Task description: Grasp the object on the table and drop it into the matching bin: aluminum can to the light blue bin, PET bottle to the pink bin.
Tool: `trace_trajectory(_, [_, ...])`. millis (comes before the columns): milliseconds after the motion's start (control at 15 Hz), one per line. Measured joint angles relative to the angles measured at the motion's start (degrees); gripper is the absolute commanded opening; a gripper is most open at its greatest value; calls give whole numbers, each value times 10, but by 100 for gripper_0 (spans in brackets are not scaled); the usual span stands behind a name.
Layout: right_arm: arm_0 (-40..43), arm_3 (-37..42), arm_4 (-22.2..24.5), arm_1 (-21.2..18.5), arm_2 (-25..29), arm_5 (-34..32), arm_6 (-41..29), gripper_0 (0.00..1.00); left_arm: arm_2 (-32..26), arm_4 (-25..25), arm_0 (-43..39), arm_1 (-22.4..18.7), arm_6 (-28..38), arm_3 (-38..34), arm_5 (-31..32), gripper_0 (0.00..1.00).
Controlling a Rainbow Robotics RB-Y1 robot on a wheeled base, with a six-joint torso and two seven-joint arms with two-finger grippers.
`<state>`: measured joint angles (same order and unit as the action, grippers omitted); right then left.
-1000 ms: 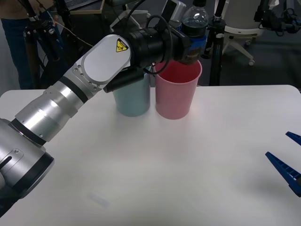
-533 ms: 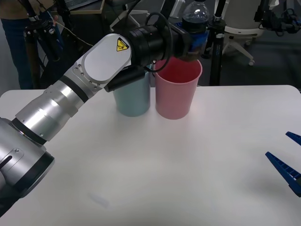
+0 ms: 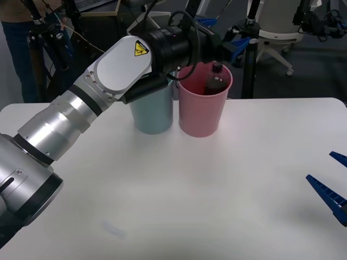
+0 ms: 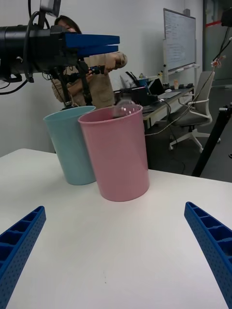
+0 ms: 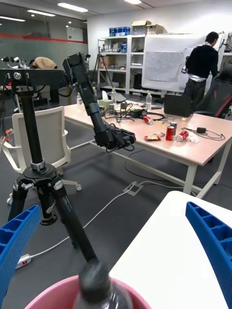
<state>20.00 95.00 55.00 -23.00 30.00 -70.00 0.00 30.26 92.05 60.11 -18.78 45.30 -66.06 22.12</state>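
the left claw (image 3: 230,46) gapes wide and empty; just below it the small, light, slippery-looking clear plastic bottle (image 3: 215,82), best gripped mid-body, is still dropping into the pink tapered plastic bin (image 3: 203,116).

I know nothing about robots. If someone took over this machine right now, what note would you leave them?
Left gripper: open, above the pink bin at the table's far side.
Right gripper: open, idle low over the table's right edge.
PET bottle: dropping into the pink bin, cap up, beside the light blue bin.
Done: bottle is released into the matching bin.
Left: pull the left arm back; nothing else seems to need sorting.
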Motion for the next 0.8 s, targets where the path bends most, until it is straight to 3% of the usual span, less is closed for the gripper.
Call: trace_trajectory(800, [0, 0, 0, 0, 0, 0, 0, 100, 1, -11, 1, -2, -6, -13, 1, 100])
